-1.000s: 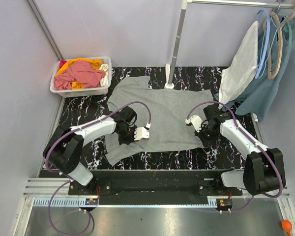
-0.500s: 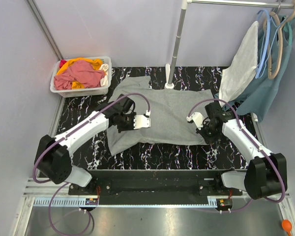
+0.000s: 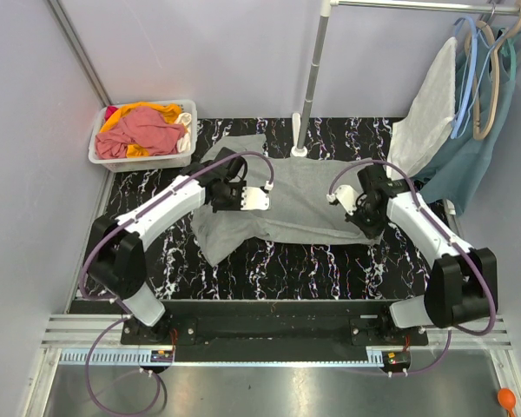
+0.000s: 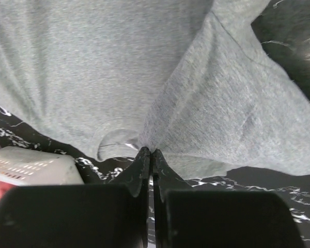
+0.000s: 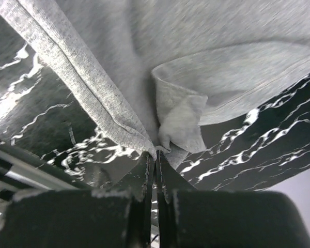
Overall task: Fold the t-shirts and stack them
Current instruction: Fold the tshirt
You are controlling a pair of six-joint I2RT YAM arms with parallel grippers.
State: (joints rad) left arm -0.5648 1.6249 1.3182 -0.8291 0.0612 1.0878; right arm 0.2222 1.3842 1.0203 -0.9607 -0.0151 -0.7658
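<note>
here the grey t-shirt (image 3: 291, 204) is spread, partly bunched, across the middle of the black marbled table (image 3: 330, 274). a fold of its left side is pinched between the pressed-together fingers of the left gripper (image 4: 151, 153), and its hem is pinched likewise by the right gripper (image 5: 155, 154). a pink-red t-shirt (image 3: 143, 130) and an orange t-shirt (image 3: 152, 110) are heaped in the white bin (image 3: 95, 155) at the far left corner. an off-white cloth (image 3: 425, 117) and a teal garment (image 3: 478, 165) are hung at the right.
</note>
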